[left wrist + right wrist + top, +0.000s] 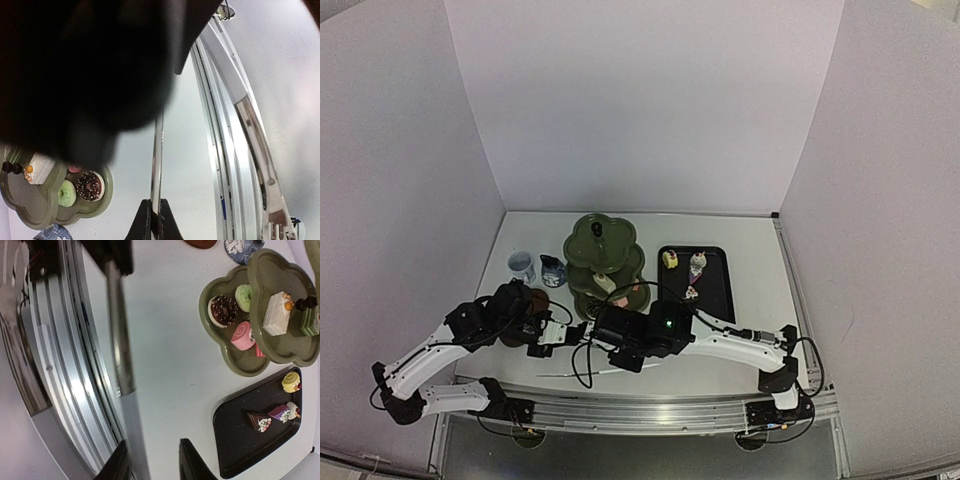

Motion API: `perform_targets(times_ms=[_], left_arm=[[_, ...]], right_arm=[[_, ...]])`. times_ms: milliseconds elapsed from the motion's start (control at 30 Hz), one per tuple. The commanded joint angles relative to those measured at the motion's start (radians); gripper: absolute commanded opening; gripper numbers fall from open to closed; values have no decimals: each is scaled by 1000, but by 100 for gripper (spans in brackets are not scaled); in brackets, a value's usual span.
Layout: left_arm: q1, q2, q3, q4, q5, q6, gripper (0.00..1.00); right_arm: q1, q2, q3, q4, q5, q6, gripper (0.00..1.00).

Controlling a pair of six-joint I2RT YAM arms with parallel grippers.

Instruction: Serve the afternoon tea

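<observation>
The dark green three-tier stand [602,262] is at mid-table, with a chocolate doughnut [223,310], a green doughnut [244,296] and a pink roll [241,335] on its bottom tier. The pale blue cup [521,264] and dark blue jug [552,270] stand to its left. A brown saucer [200,242] lies near the jug. Near the front edge my left gripper [155,202] is shut on one end of the metal tongs [158,150]. My right gripper [152,447] is open round the tongs' other end [116,330], which lies against its left finger.
A black tray [712,290] right of the stand holds four small pastries [291,382]. The metal rail [235,100] runs along the table's front edge, close beside the tongs. Both arms crowd the near middle, just in front of the stand.
</observation>
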Motion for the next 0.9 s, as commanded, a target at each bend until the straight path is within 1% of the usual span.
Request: perform_targets(times_ms=[0,33,67,133,167,200,267,333,400,467,533,600,700,867], left_arm=[[0,-70,-62,31,45,-57,0],[0,-80,-73,35,55,-59,0],[0,-88,-81,32,71,-60,0],[0,-99,-97,23,99,-63,0],[0,-101,-106,25,103,-70,0],[1,-101,-114,30,103,-80,0],[1,-101,-128,46,97,-97,0],[5,-100,-130,61,110,-134,0],[19,-96,-122,61,163,-168,0],[33,-98,-118,63,231,-213,0],[45,-99,-118,69,288,-255,0],[52,-96,-118,68,337,-280,0],[55,-89,-119,62,362,-304,0],[55,-77,-102,49,377,-301,0]], right_arm=[[6,-96,-14,104,30,99,50],[5,-98,-16,106,41,114,54],[4,-102,-16,112,50,126,61],[3,-116,-15,135,61,142,78],[2,-126,-13,152,53,146,83],[0,-136,-9,173,38,147,87],[0,-157,-10,200,-35,140,88],[0,-187,-62,219,-138,114,88],[0,-241,-160,250,-239,107,88],[0,-292,-282,267,-274,111,90],[1,-344,-363,275,-318,108,91],[2,-373,-413,282,-333,109,92],[3,-377,-431,279,-333,113,93],[5,-358,-456,277,-259,88,95]])
